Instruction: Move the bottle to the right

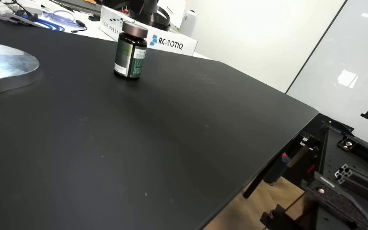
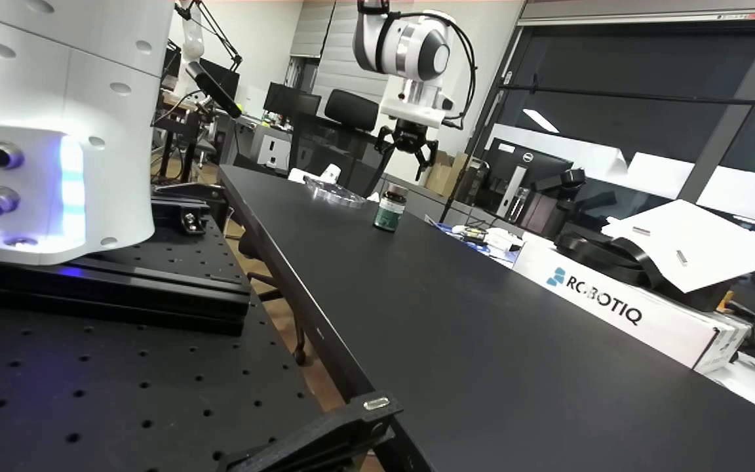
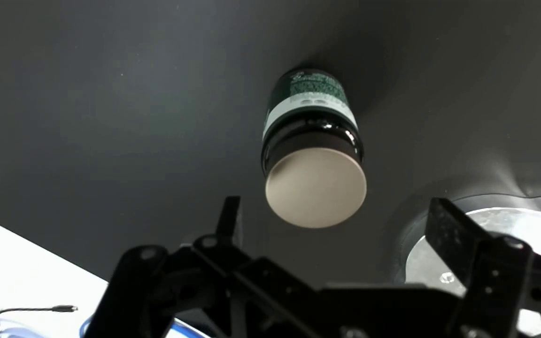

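Bottle (image 3: 313, 136) stands upright and unheld on the black table (image 1: 184, 137), its own base bearing it; in the wrist view the gripper (image 3: 334, 199) shows jaws spread wide and grasping nothing, presumably so that a finger can pass either side of the cap (image 3: 316, 188); the cap sits nearer the nine o'clock finger than the three o'clock one, so we judge a slight shift is wanted first, lest a fingertip land on its top; in an exterior view, with a white Robotiq box (image 2: 613, 308) at four o'clock of the bottle, off the table perhaps to leave working room, those fingers hang downward at about twelve o'clock of it; we take this as setting up a grasp from above, the move itself not yet begun. At nine o'clock of the bottle in an exterior view lies a shiny curved-edged piece (image 1: 6, 65), well apart, its purpose unknown to us; the table runs on toward four o'clock there, which we think likeliest for "right".
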Tool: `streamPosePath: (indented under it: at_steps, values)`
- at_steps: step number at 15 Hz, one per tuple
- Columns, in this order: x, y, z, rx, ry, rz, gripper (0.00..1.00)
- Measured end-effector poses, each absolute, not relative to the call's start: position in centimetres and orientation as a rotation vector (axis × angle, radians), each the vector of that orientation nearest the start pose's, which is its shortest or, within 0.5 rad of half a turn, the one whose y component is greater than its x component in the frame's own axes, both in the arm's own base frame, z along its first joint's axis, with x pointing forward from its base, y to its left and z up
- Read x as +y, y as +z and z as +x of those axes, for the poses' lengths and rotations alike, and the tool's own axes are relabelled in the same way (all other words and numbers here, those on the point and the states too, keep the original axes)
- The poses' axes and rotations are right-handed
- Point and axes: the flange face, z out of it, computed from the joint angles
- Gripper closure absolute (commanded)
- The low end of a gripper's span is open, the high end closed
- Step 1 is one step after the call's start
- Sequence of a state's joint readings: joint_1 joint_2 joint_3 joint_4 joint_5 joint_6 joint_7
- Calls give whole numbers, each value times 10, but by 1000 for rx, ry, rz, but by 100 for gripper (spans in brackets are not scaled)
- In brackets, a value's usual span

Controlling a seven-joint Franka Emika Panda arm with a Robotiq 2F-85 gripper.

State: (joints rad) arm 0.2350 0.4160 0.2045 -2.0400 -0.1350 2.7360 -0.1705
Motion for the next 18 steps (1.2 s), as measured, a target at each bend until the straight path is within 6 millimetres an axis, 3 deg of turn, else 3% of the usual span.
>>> streamPosePath:
  at_steps: [10, 11, 13, 18]
  values:
    - [266, 245, 567, -1056, -446, -2874, 0]
    - [266, 245, 567, -1065, -451, -2874, 25]
    - [265, 246, 570, -1075, -495, -2871, 33]
    - [266, 249, 573, -1090, -600, -2854, 69]
